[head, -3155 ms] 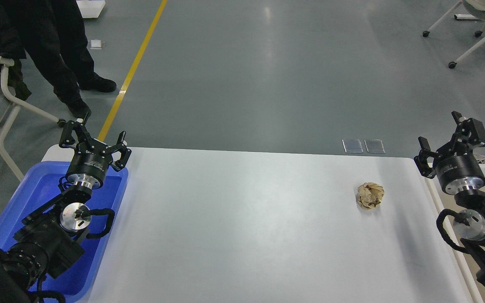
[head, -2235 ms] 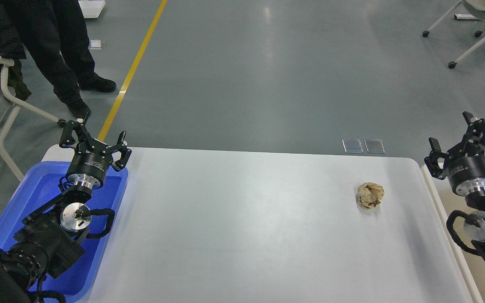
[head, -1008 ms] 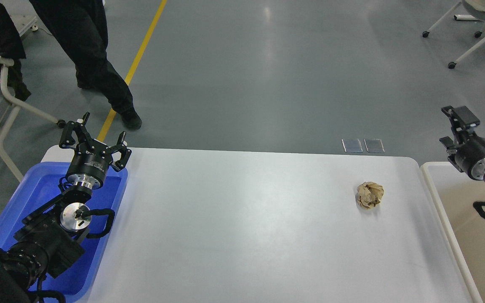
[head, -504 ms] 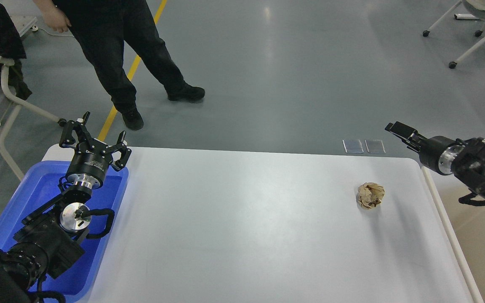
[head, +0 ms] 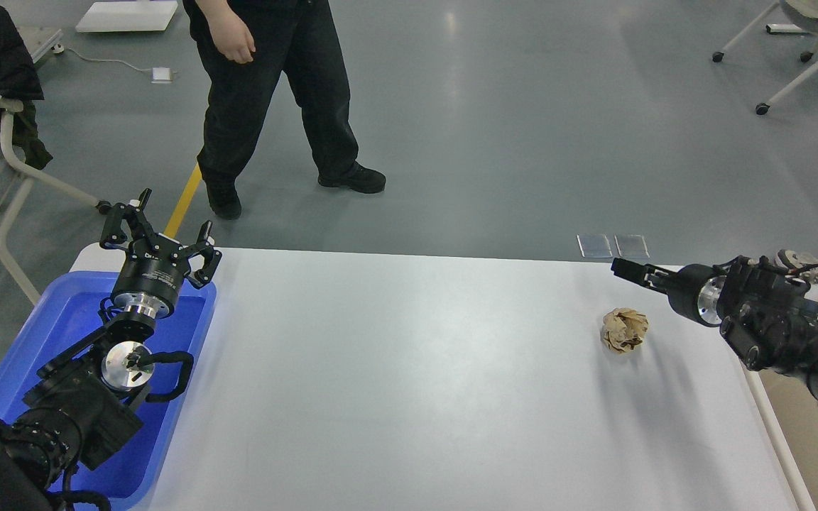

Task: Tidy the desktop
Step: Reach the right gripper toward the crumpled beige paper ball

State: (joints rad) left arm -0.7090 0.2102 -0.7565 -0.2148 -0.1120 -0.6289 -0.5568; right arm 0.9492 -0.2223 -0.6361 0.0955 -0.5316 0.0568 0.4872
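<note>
Crumpled brown paper ball lies on the desktop near its right end. Right gripper hovers just beyond it, seen side-on; jaw state indeterminate. Left gripper, jaws wide, stands well apart over the blue tray. Right arm nearer.

I see a blue tray directly under my left end effector. A crumpled brown paper ball sits just below-left of my right one. A person in black stands beyond, a chair far left.
</note>
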